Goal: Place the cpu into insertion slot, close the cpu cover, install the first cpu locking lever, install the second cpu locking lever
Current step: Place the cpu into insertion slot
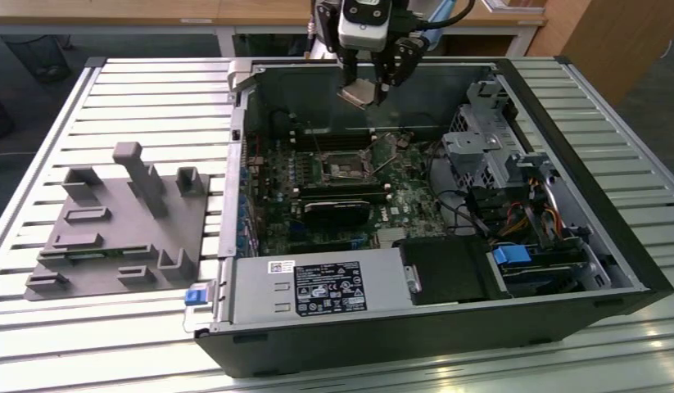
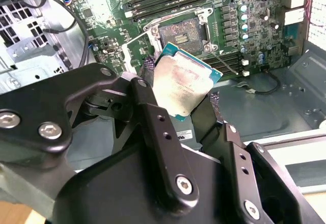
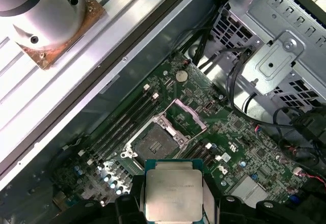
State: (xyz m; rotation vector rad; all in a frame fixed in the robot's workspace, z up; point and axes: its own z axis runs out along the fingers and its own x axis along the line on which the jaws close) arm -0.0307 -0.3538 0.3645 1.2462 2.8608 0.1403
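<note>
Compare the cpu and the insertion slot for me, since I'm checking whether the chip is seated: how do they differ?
The cpu is clamped in the gripper above the motherboard; the insertion slot sits in the motherboard, empty. The cpu shows a pale silver metal face; the insertion slot is a dark recess with a grey metal rim. Both are square.

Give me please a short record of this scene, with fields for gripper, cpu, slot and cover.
gripper: shut on the cpu, above the open computer case
cpu: tilted, held in the air, not yet in the slot
insertion slot: empty, dark recess showing
cpu cover: appears open, swung off the slot
</note>
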